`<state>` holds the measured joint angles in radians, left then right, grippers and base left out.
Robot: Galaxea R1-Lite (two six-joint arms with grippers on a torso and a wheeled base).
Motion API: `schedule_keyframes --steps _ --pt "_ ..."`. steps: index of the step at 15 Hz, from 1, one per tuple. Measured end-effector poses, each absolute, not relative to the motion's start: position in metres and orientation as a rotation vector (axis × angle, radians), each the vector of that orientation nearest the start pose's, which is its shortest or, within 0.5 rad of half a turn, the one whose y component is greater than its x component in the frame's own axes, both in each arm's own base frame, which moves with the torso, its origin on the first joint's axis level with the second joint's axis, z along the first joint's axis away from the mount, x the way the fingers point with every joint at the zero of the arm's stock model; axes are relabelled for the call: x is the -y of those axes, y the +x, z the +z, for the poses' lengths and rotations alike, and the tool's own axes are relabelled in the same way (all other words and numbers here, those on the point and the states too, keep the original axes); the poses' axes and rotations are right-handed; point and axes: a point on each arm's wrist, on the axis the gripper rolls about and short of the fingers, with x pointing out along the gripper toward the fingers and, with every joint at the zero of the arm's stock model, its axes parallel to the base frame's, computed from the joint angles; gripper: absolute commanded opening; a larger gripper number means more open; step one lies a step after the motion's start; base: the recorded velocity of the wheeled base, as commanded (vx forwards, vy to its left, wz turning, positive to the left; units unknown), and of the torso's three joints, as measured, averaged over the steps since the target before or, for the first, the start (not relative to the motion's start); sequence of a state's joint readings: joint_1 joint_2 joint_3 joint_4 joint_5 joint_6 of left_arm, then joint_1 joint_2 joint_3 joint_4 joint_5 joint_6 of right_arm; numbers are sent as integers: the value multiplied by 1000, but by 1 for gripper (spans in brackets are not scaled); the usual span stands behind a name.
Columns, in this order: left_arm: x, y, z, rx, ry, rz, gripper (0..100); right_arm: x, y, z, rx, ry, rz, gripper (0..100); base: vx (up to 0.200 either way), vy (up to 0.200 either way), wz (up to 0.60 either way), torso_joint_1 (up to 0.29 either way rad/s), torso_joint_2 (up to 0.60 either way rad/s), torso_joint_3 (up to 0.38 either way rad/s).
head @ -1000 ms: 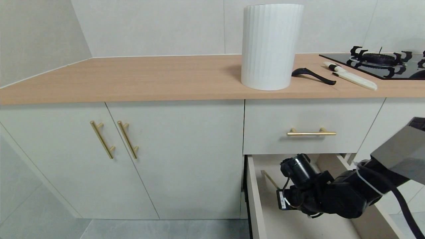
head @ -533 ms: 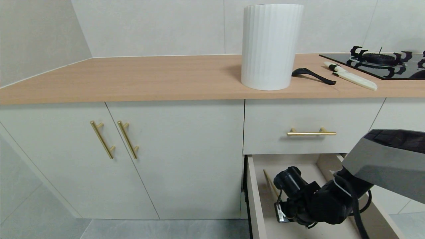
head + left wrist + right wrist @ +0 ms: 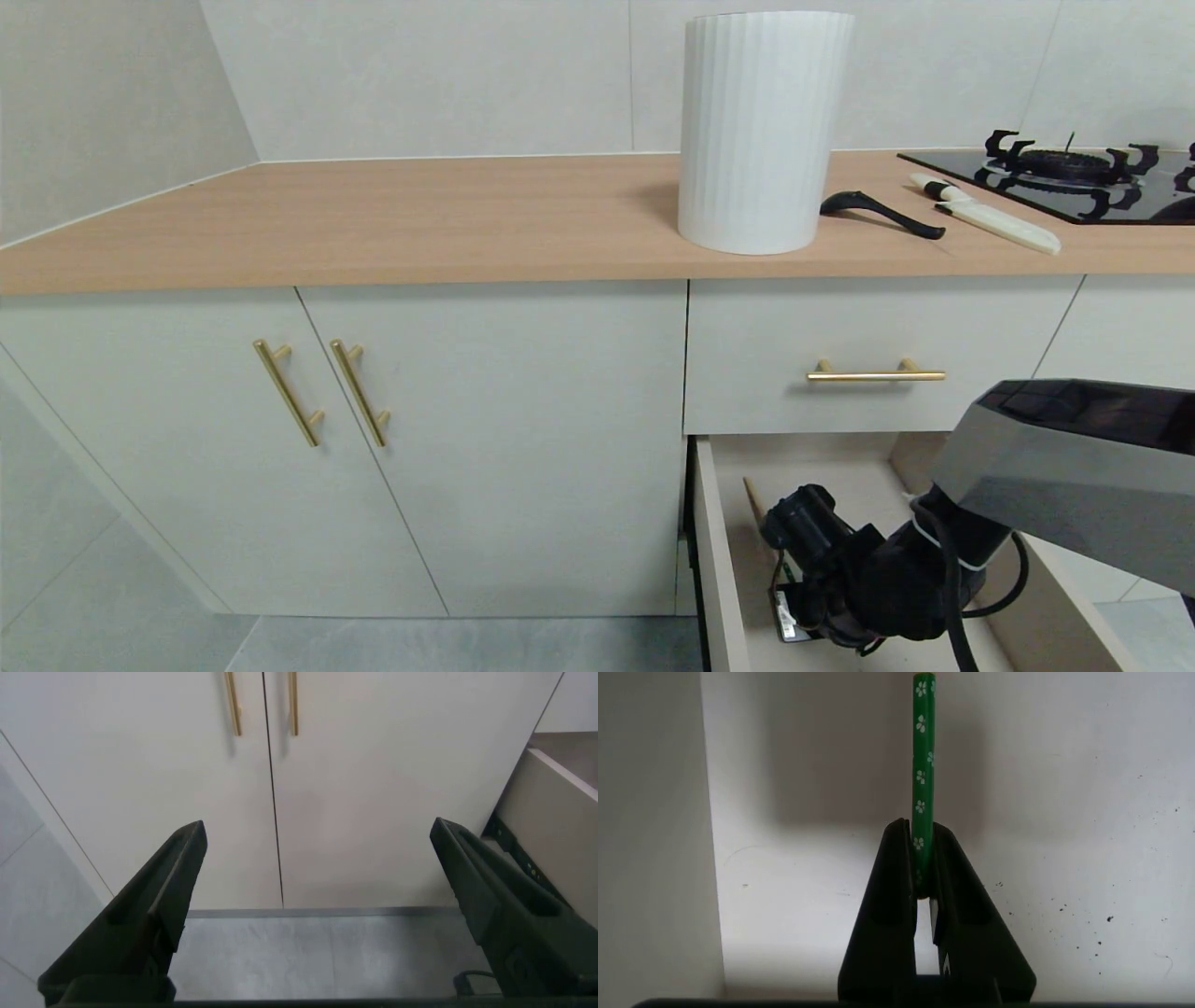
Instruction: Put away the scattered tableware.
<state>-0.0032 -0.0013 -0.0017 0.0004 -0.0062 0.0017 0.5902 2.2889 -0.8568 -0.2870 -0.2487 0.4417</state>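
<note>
We see right gripper (image 3: 921, 849) low inside open drawer (image 3: 717, 560), jaws clamped on green flowered chopstick (image 3: 921, 756). Left gripper (image 3: 318, 849) spread wide, facing cabinet doors (image 3: 374, 793). Knife (image 3: 990, 217) and black spoon (image 3: 882, 213) lie on countertop (image 3: 373, 224).

Inside the open drawer (image 3: 719, 560), the left wall stands close beside the right gripper (image 3: 920, 854) and its chopstick (image 3: 921, 756); the drawer bottom ahead lies free. On the worktop (image 3: 373, 215), 1 tall canister (image 3: 761, 131) screens the ladle (image 3: 878, 213) from the left.
</note>
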Motion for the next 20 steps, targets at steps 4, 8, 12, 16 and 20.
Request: schedule_keyframes --steps 4,8,12,16,20 --pt "0 -23 76 3 2 -9 100 -184 284 -30 -1082 -72 64 100 0 0 0 0 0 0" --pt "0 -23 76 3 2 -9 100 -184 284 -30 -1083 -72 64 100 0 0 0 0 0 0" --pt "0 -23 76 3 2 -9 100 -183 283 -27 -1079 -71 65 100 0 0 0 0 0 0" --pt "0 -23 76 3 1 -9 100 -174 278 20 -990 -38 87 100 0 0 0 0 0 0" --pt "0 -23 76 3 2 -9 100 -144 265 96 -821 2 106 100 0 0 0 0 0 0"
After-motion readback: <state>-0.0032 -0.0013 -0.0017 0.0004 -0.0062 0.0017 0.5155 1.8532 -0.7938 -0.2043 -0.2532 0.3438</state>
